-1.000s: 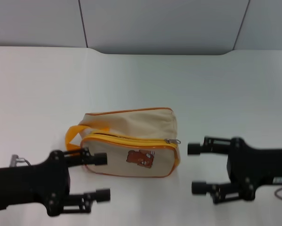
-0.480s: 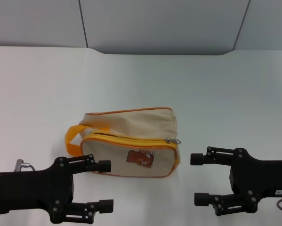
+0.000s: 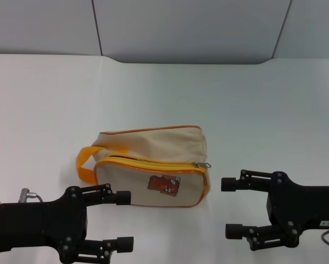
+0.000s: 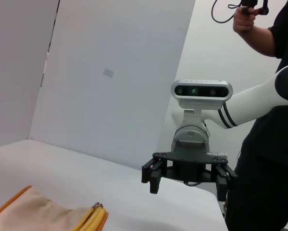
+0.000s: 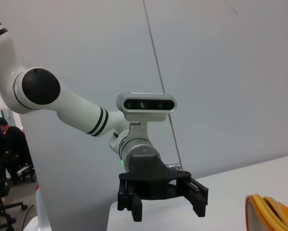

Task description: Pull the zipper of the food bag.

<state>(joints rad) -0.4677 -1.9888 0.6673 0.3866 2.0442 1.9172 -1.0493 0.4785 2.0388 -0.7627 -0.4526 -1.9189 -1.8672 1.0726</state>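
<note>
Two grippers flank the food bag (image 3: 150,168), and neither one has hold of anything. The bag sits on the white table (image 3: 49,104) near the robot, its bear picture facing the head camera and its orange loop handle (image 3: 86,163) sticking out toward the robot's left. The zipper (image 3: 153,162) runs along the top front edge, and its silver pull tab (image 3: 202,164) lies at the end nearest the robot's right.

Down low on the left, the left gripper (image 3: 124,219) hovers with its fingers spread wide; the upper fingertip sits just in front of the bag's lower front edge, though whether it touches cannot be told. Over on the right, the right gripper (image 3: 230,207) is spread wide too, its upper fingertip just beside the bag's right end, with a clear gap showing, and a little below the pull tab.

From the left wrist view, the bag's corner (image 4: 47,214) peeks in, and the right gripper (image 4: 187,183) shows beyond it, fingers apart. The right wrist view catches the left gripper (image 5: 165,209), likewise released.
</note>
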